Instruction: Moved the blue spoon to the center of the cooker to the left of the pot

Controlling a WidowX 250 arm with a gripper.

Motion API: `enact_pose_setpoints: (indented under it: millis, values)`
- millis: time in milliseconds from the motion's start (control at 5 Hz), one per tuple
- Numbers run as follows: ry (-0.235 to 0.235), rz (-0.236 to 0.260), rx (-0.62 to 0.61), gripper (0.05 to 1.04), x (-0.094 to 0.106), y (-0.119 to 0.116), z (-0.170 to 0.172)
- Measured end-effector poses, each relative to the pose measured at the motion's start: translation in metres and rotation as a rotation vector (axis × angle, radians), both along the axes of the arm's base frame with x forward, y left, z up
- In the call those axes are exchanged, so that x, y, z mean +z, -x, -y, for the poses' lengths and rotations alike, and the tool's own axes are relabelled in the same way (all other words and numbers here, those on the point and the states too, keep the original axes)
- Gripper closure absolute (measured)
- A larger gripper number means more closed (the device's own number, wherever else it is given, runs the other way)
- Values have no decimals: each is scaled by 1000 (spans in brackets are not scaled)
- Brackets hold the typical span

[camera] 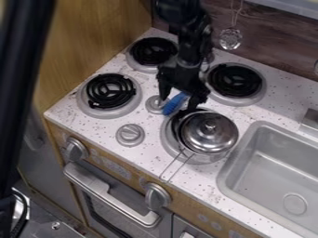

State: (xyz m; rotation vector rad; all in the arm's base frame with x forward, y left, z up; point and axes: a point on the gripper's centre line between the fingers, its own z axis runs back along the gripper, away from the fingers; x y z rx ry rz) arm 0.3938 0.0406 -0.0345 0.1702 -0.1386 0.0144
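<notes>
A speckled white countertop (pixel 146 157) holds a smooth grey rectangular sink (pixel 250 142). The black gripper (pixel 180 98) spreads its jaws wide around the blue spoon (pixel 175 103), which lies just behind a shiny round metal pot (pixel 210 133) whose domed lid (pixel 214 124) hides the inside, beside a round grey knob (pixel 153 104).

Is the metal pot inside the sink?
No, the metal pot sits on the front burner beside the sink.
</notes>
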Motion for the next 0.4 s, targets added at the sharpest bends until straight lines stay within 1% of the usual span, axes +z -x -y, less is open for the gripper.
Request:
enact_pose_setpoints:
  millis: [200, 400]
  values:
    - [41, 69, 18, 85, 33, 18, 14]
    - [95, 62, 57, 85, 51, 33, 22]
